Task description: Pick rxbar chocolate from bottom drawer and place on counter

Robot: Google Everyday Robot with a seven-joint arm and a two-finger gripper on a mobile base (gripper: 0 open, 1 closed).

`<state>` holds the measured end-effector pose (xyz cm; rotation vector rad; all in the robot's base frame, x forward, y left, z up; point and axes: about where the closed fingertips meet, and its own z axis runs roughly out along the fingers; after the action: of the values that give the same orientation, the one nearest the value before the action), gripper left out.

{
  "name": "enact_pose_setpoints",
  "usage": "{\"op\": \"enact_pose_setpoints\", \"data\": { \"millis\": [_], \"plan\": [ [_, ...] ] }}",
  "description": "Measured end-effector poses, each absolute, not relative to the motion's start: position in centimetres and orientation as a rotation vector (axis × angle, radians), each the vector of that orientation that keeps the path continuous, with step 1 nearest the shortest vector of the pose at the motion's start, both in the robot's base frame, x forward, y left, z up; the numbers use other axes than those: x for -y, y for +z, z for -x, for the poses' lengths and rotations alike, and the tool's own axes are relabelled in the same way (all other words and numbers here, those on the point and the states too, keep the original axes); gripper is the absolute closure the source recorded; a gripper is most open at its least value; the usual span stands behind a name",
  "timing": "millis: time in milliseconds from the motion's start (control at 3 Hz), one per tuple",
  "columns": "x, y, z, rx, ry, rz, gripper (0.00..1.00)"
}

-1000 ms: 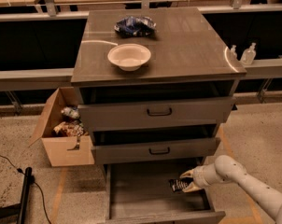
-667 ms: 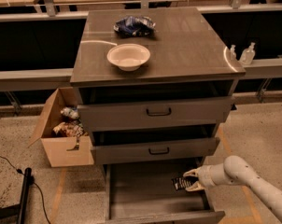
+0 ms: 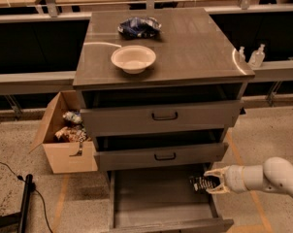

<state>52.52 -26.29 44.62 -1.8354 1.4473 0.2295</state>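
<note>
The bottom drawer [image 3: 156, 198] is pulled open, its flat grey floor showing. The rxbar chocolate [image 3: 201, 183], a small black wrapper with pale lettering, is at the drawer's right side wall. My gripper [image 3: 215, 181] reaches in from the right on a white arm, with its pale fingers [image 3: 215, 173] above and below the bar's right end, shut on it. The bar is lifted off the drawer floor. The counter [image 3: 185, 47] is the grey-brown top slab above the three drawers.
A white bowl [image 3: 133, 58] and a blue-and-white snack bag [image 3: 139, 27] sit on the counter. Two upper drawers [image 3: 161, 115] stand slightly open. A cardboard box [image 3: 64, 137] with items stands left of the cabinet. A black cable [image 3: 25, 200] lies on the floor.
My gripper and arm have drawn back to the right, from over the drawer floor to its right wall, with the black bar moving along.
</note>
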Motion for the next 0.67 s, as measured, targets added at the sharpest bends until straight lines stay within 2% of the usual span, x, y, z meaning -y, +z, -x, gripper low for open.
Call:
{"op": "enact_pose_setpoints", "data": {
  "millis": [667],
  "plan": [
    [28.3,57.4,-53.7,-1.405,0.090,1.775,1.00]
  ]
}}
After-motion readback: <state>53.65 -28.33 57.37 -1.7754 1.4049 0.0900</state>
